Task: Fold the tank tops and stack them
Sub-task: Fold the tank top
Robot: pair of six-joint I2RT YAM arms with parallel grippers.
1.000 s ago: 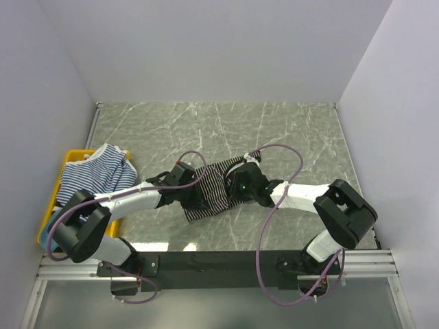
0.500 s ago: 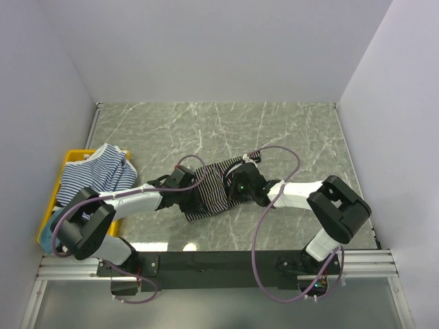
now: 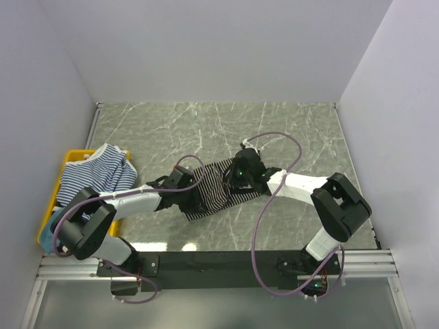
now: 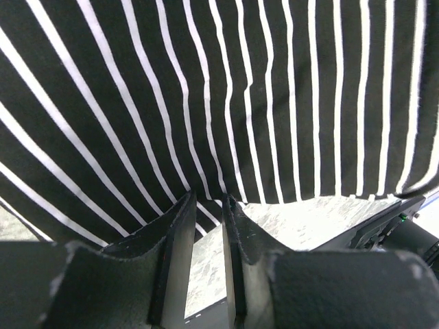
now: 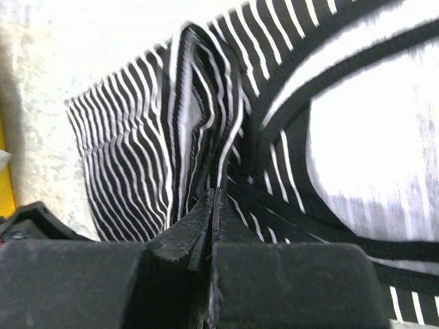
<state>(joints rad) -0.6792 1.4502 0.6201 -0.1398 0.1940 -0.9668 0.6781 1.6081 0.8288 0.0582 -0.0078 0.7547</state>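
A black-and-white striped tank top (image 3: 214,190) lies crumpled at the middle of the marble table. My right gripper (image 3: 236,179) is shut on a raised fold of it; in the right wrist view the jaws (image 5: 214,195) are pressed together under a pinched ridge of the striped cloth (image 5: 130,151). My left gripper (image 3: 184,184) is at the top's left edge. In the left wrist view its jaws (image 4: 206,202) stand apart, with table showing between them and the cloth (image 4: 240,103) hanging just past the tips. A blue-and-white striped tank top (image 3: 92,175) lies heaped at the left.
The blue-and-white top sits in a yellow bin (image 3: 72,156) at the table's left edge. White walls close in the left, back and right sides. Purple cables (image 3: 281,140) loop off both arms above the table.
My right gripper has shut on the fold and moved a little up and away, drawing the cloth with it. The left gripper has stayed at the left edge, jaws unchanged.
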